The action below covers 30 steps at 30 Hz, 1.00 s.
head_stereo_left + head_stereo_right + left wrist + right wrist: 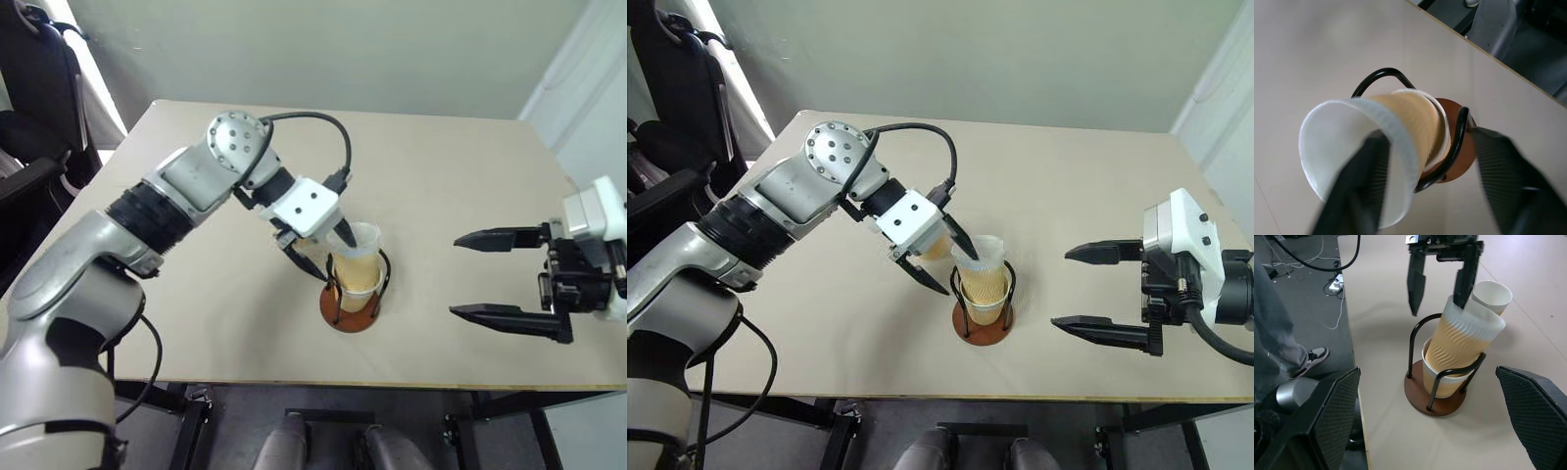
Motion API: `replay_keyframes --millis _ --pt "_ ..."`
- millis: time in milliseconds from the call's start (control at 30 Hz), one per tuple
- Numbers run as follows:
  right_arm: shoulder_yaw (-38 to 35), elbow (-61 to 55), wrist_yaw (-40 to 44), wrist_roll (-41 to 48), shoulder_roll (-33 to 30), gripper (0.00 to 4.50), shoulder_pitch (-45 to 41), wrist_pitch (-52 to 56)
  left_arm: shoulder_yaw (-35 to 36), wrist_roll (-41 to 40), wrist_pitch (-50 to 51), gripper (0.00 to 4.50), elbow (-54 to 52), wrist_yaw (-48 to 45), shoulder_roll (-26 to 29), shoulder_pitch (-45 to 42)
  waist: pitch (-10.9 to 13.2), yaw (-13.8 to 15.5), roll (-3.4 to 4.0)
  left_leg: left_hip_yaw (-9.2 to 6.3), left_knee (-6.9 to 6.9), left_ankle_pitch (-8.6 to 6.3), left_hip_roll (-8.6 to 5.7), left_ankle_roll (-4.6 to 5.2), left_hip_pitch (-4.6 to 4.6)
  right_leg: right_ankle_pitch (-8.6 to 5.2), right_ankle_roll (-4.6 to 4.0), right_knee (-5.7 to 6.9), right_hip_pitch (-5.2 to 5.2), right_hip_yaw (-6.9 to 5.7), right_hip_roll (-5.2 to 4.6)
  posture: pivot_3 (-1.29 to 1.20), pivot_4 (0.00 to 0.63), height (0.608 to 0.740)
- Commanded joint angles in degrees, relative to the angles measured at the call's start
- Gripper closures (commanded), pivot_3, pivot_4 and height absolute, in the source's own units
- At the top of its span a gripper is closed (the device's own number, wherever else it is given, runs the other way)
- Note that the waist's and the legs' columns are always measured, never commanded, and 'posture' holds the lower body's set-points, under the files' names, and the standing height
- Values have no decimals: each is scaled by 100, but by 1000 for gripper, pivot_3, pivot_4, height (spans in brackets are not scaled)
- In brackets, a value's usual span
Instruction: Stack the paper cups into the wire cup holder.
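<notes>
**Cup stack status: L gripper spread at top cup**

L gripper: fingers spread, not pinching. One finger inside mouth of top paper cup, other finger outside its wall, apart from it. Contact of inner finger w/ cup wall: cannot tell.

Top paper cup: tilted, nested partway into lower paper cup, rim leaning toward L gripper.

Lower paper cup: seated upright in wire cup holder, between the two black loops, on reddish-brown base.

Third paper cup: on table just behind L gripper fingers, beside holder.

R gripper: fingers spread wide, empty, well apart from holder, pointing toward it.

Person's leg and shoe: on floor beside table.
</notes>
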Motion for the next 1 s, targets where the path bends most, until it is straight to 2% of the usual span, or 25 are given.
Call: replay_keyframes --millis 33,100,200,300,400,567,700,900,1000 --pt "46 13 -85 16 -104 0 -190 -105 928 231 -27 30 637 -173 -377 -155 0 6 0 0 3 0 0 0 -4 1 1 0 -2 0 0 0 150 740" --pt "156 58 -99 1 -109 0 -284 -115 1389 329 134 30 965 -191 -459 -133 0 7 0 0 12 1 0 1 -17 5 8 3 -14 0 0 0 150 740" --pt "238 106 -81 -29 -126 0 -364 -132 1946 683 236 30 1300 7 -272 96 -1 -24 3 6 13 -1 1 4 -21 6 11 4 -23 2 0 0 150 740" --pt "220 104 -49 -28 -131 0 -348 -133 2162 1351 125 30 1790 126 96 415 -6 -41 12 10 6 0 3 3 -16 3 15 4 -26 6 1 0 150 740" --pt "274 106 -28 -47 -131 0 -357 -157 2413 1836 -91 30 2422 495 148 735 -6 -43 15 10 0 1 4 2 -16 2 17 7 -32 8 1 0 150 740" --pt "483 199 58 -137 -177 0 -517 -245 2823 2216 -331 30 3173 820 -190 899 -5 81 12 4 24 4 -2 11 -38 6 19 10 -42 7 -5 0 150 740" --pt "507 178 72 -149 -186 0 -560 -238 3139 2234 -359 30 3325 713 -531 945 -5 109 12 11 43 -2 -19 33 -40 14 32 10 -36 6 -24 0 150 740" --pt "504 158 36 -143 -206 0 -575 -208 3204 2672 -555 30 3481 785 -712 1089 -5 92 12 24 62 -7 -21 44 -34 21 44 12 -30 12 -28 0 150 740" --pt "530 161 15 -162 -215 0 -578 -206 3210 2938 -622 30 3675 1102 -872 1090 -5 97 12 24 63 -3 -20 48 -32 22 47 15 -28 13 -28 0 150 740"
